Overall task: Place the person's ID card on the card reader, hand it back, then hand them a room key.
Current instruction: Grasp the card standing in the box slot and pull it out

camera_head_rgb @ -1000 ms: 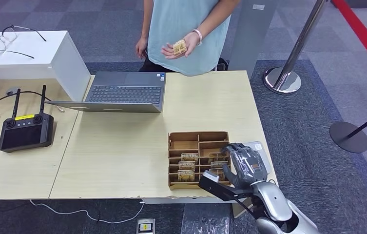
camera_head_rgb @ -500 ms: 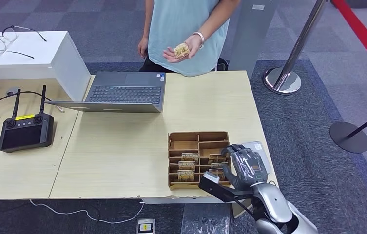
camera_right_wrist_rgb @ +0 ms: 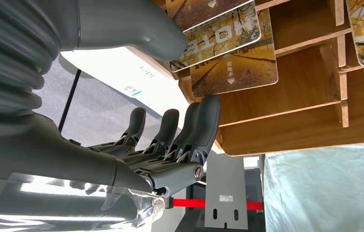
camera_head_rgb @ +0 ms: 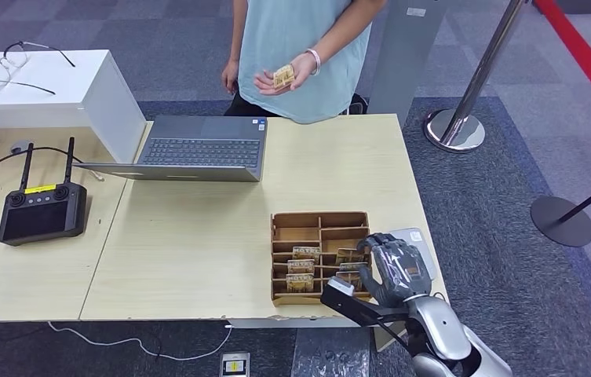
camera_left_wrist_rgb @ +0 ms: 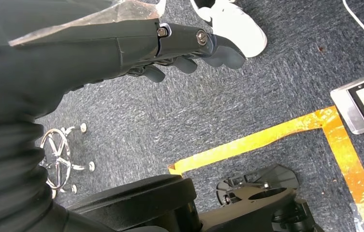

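**Right hand at the key tray, person holding a card**

The right hand [camera_head_rgb: 392,267] hovers over the right side of the cardboard tray [camera_head_rgb: 320,221], which sits on the pale wooden table [camera_head_rgb: 198,243] toward the 5 o'clock corner of the head view. In the right wrist view its fingers [camera_right_wrist_rgb: 204,125] are spread and slightly curled beside the tray's edge, the thumb [camera_right_wrist_rgb: 136,26] lies over the printed room key cards [camera_right_wrist_rgb: 228,43], and nothing is pinched between them. A white card reader [camera_head_rgb: 416,236] lies flat just beyond the tray, at 3 o'clock from it, partly hidden by the hand.

The person [camera_head_rgb: 300,47] stands at 12 o'clock across the table and holds a small card [camera_head_rgb: 283,76] in a raised hand (whether it is the ID card or a key is too small to tell).

The left hand [camera_left_wrist_rgb: 189,53] hangs over grey carpet, fingers loosely curled with nothing in them.

A laptop [camera_head_rgb: 198,149] lies open at 11 o'clock from the tray; a black remote controller [camera_head_rgb: 41,212] sits at 9 o'clock, and glasses [camera_head_rgb: 17,63] rest on a white box [camera_head_rgb: 103,102] at 10 o'clock.
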Available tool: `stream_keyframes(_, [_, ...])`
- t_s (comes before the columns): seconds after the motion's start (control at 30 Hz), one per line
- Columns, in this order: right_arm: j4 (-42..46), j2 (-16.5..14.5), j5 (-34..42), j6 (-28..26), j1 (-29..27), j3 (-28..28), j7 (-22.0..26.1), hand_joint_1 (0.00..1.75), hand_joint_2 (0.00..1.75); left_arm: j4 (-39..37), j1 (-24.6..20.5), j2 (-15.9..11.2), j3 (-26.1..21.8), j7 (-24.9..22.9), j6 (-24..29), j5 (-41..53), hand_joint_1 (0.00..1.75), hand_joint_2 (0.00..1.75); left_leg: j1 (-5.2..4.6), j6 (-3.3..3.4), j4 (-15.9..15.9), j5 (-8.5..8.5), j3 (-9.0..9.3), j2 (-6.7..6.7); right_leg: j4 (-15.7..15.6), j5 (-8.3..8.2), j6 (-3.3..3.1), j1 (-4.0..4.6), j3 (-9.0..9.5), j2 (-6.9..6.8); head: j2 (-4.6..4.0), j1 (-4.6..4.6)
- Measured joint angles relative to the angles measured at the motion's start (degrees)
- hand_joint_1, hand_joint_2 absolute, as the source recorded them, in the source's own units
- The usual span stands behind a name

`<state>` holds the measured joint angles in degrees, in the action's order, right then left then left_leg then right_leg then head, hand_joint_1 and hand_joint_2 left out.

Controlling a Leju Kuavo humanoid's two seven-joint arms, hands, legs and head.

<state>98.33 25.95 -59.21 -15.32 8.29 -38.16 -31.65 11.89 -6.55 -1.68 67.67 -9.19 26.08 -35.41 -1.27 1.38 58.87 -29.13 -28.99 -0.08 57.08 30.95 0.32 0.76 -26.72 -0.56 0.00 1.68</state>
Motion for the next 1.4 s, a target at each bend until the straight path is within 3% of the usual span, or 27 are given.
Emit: stream_keyframes(1.4, [2.3, 1.2, -0.8, 0.3, -1.2, 0.0, -1.5, 0.82, 1.75, 0.0, 0.0, 0.0, 0.0, -0.2, -0.2, -0.1, 0.00, 1.75, 0.00, 0.00, 0.0, 0.00, 0.00, 0.00, 0.0, 0.00, 0.00, 0.00, 0.01, 0.00, 0.00, -0.01])
